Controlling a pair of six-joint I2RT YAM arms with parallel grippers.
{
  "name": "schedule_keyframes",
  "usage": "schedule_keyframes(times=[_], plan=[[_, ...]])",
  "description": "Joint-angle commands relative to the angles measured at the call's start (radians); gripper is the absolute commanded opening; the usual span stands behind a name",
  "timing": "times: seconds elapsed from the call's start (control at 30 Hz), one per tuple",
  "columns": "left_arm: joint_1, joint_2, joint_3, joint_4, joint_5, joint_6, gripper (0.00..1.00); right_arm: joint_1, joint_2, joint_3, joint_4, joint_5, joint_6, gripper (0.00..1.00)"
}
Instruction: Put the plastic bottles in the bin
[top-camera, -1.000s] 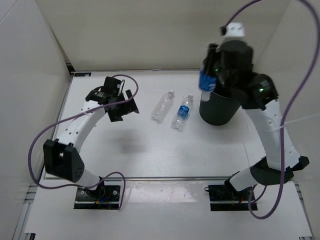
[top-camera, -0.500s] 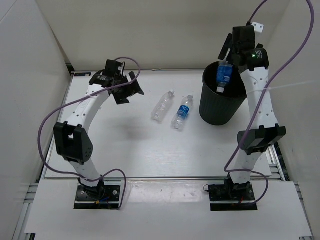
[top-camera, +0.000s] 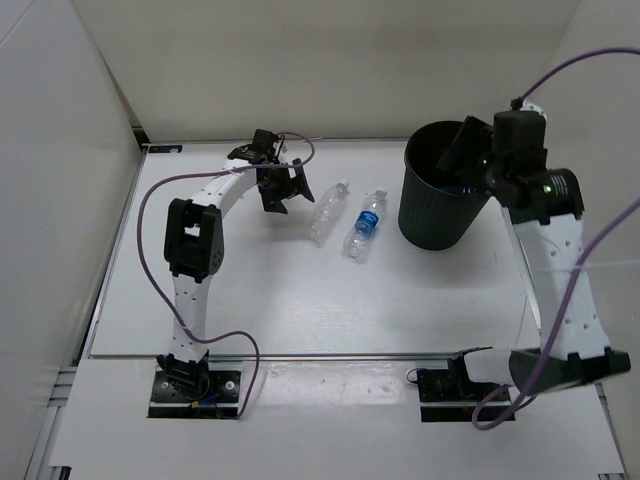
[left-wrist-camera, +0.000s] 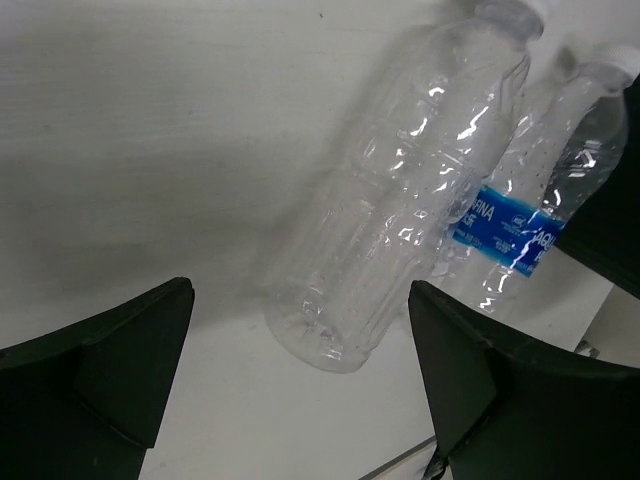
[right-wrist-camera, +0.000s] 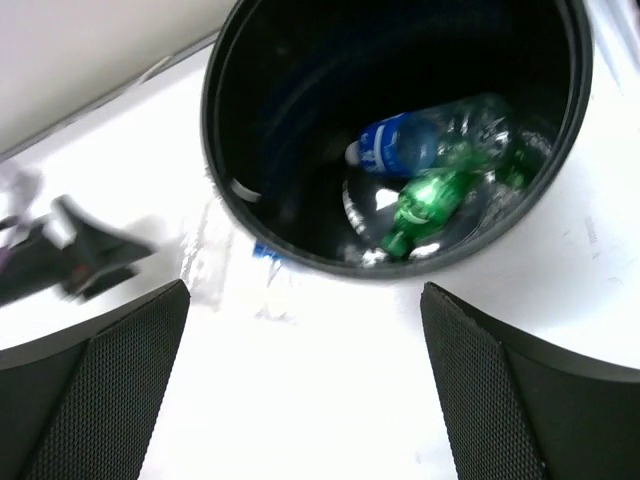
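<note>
Green bottle (right-wrist-camera: 430, 200), blue-label bottle (right-wrist-camera: 400, 143) in bin (right-wrist-camera: 300, 80) | clear bottle (left-wrist-camera: 400, 200) on table (left-wrist-camera: 150, 120)

The white bench (top-camera: 300, 300) carried three things on its far half. A clear unlabelled bottle (top-camera: 327, 212) lay on its side, cap toward the far edge. A blue-labelled bottle (top-camera: 367, 224) lay just beside it on the right, turned the same way. Right of both, the black bin (top-camera: 435, 222) stood upright.
</note>
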Motion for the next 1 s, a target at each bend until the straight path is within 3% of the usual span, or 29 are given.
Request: schedule_keyframes(times=[0.0, 0.07, 0.2, 0.47, 0.67, 0.77, 0.8, 0.97], plan=[[-0.035, 0.004, 0.088, 0.059, 0.089, 0.04, 1.0, -0.02, -0.059, -0.086, 0.097, -0.119, 0.024, 1.0], [-0.045, 0.027, 0.102, 0.09, 0.131, 0.041, 1.0, -0.021, -0.068, -0.12, 0.084, -0.156, 0.024, 1.0], [-0.067, 0.072, 0.171, 0.09, 0.08, 0.064, 1.0, -0.04, -0.078, -0.14, 0.065, -0.176, 0.024, 1.0], [-0.078, 0.158, 0.142, 0.11, 0.151, 0.055, 1.0, -0.112, -0.087, -0.159, 0.056, -0.208, 0.003, 1.0], [-0.078, 0.179, 0.091, 0.11, 0.197, 0.024, 0.95, -0.191, -0.096, -0.169, 0.056, -0.382, 0.021, 1.0], [-0.078, 0.188, 0.082, 0.131, 0.246, 0.001, 0.87, -0.191, -0.105, -0.191, 0.056, -0.391, 0.03, 1.0], [-0.078, 0.188, 0.07, 0.145, 0.26, -0.008, 0.78, -0.201, -0.105, -0.191, 0.056, -0.391, 0.03, 1.0], [-0.069, 0.152, 0.126, 0.154, 0.284, -0.033, 0.55, -0.212, -0.139, -0.209, 0.056, -0.4, 0.041, 1.0]])
